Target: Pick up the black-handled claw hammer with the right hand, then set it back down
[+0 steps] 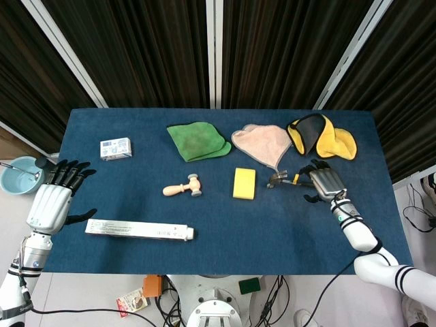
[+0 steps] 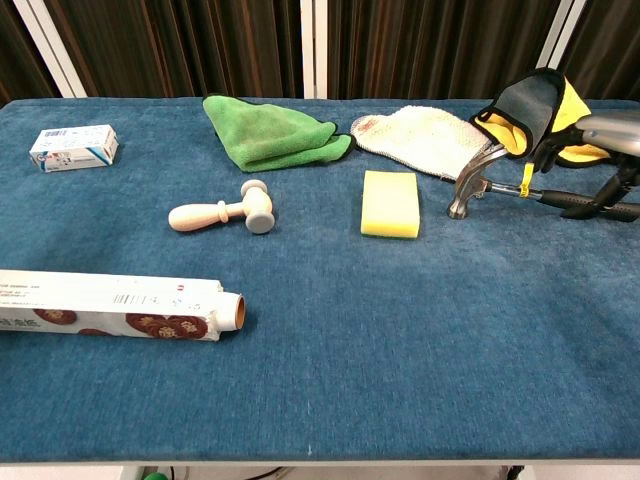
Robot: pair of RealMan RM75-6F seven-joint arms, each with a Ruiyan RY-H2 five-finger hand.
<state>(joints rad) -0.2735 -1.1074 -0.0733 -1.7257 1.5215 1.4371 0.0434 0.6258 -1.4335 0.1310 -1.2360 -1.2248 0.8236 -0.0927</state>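
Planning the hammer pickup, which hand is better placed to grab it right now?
The right hand. It sits over the handle of the hammer, fingers around it. The left hand is open at the table's far left edge, well away.

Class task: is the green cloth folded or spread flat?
Folded. The green cloth shows layered edges stacked along its right side in the chest view.
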